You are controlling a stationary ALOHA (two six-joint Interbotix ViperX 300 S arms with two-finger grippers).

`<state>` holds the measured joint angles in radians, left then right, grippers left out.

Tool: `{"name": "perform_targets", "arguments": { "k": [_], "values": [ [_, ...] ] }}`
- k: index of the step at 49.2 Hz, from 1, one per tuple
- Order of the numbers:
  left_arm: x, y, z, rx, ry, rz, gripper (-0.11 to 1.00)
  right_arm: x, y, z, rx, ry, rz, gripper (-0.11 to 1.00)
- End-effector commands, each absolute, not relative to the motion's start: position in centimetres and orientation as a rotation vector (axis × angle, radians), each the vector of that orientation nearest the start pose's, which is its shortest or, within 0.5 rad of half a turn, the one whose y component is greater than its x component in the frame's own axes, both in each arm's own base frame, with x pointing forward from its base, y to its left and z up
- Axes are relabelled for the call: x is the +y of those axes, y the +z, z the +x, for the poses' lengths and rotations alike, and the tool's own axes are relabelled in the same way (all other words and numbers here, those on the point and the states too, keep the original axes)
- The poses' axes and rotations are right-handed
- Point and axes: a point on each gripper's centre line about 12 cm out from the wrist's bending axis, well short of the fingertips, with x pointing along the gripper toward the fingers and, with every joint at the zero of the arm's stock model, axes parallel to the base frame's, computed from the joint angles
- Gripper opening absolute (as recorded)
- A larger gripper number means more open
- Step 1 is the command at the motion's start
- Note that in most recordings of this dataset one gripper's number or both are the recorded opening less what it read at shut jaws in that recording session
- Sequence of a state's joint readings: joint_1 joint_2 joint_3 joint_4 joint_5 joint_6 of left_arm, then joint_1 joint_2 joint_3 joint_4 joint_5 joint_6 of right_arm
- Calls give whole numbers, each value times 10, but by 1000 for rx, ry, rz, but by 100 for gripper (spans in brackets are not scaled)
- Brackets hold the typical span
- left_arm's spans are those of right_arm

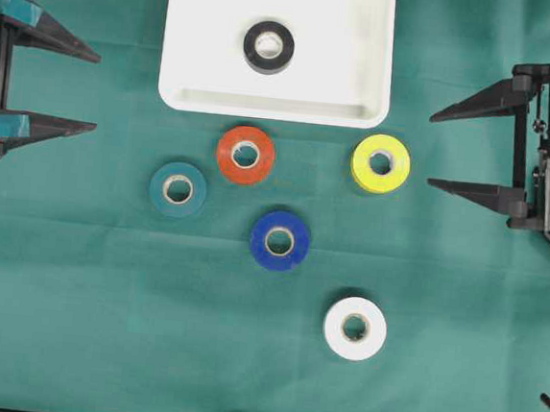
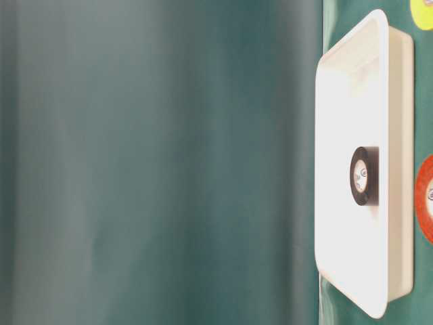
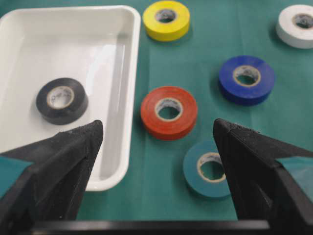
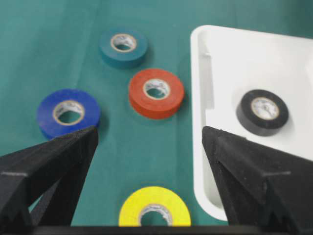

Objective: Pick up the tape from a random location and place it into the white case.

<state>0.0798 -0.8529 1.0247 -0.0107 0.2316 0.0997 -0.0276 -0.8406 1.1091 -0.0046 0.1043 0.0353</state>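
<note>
With both pincers, left pincer (image 1: 78,90) and right pincer (image 1: 453,150), wide open and empty, black tape (image 1: 268,46) sits in the white case (image 1: 199,84); orange tape (image 1: 245,154) lies just beside the rim; a descending finger could clip the rim.

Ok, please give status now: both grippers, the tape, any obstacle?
Left gripper open, empty; right gripper likewise. Black tape roll inside white plastic case. Nothing blocking.
</note>
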Motion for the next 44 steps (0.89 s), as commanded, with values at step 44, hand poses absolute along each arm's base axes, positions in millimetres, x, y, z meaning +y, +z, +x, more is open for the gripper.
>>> {"name": "perform_targets", "arguments": {
  "k": [44],
  "values": [
    [17,275,220,397,57,68,94,-11,263,234,332,-52,38,92]
  ]
}}
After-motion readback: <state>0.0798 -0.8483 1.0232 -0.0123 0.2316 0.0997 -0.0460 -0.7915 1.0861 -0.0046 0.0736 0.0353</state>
